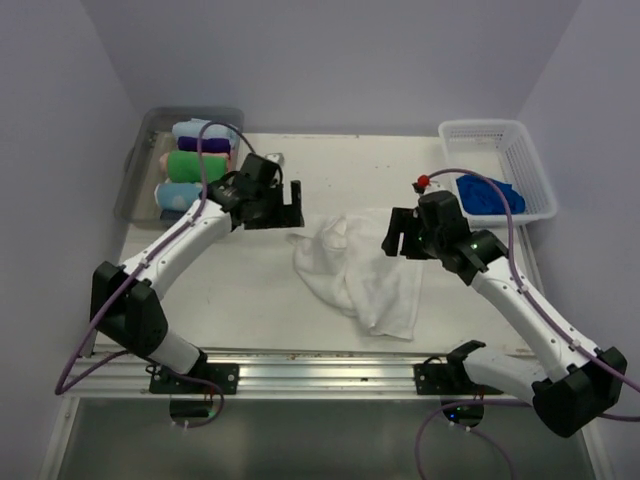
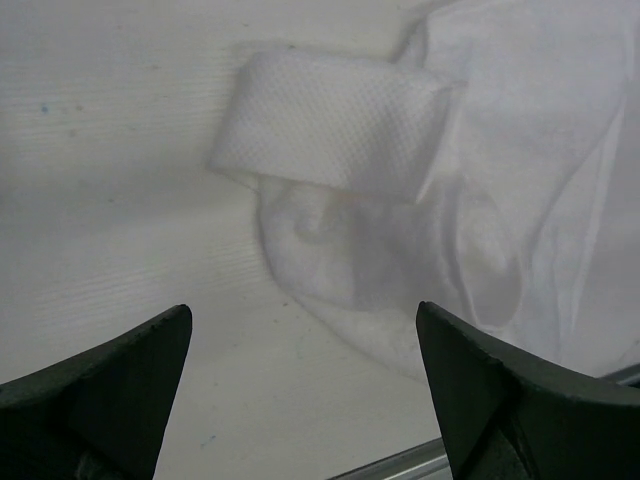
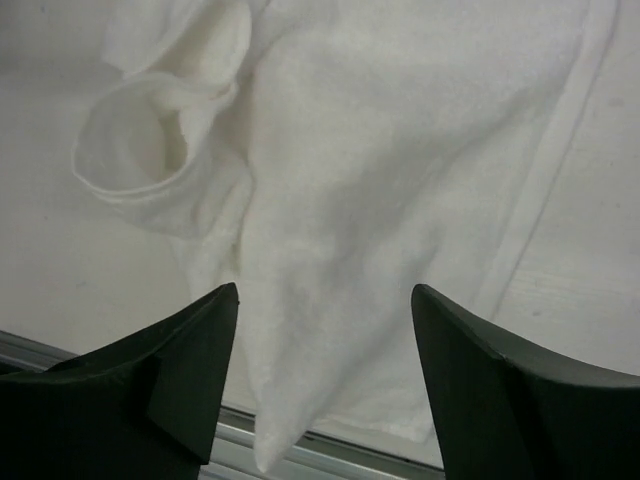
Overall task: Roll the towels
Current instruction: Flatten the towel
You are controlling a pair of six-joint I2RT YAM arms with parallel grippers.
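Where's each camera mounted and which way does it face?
Top external: above and behind both arms, looking down on the table; they show whole.
Left wrist: on left gripper, facing the white towel, corner folded; both fingers show.
Right wrist: on right gripper, facing the towel; both fingers show.
Shared: the white towel, in all three.

I see a plain white towel (image 1: 365,275) at centre, a royal blue towel (image 1: 492,196) at two o'clock in a white lattice basket (image 1: 482,126), and a green roll (image 1: 195,165) and purple roll (image 1: 207,147) at ten o'clock in a clear grey bin (image 1: 135,168).
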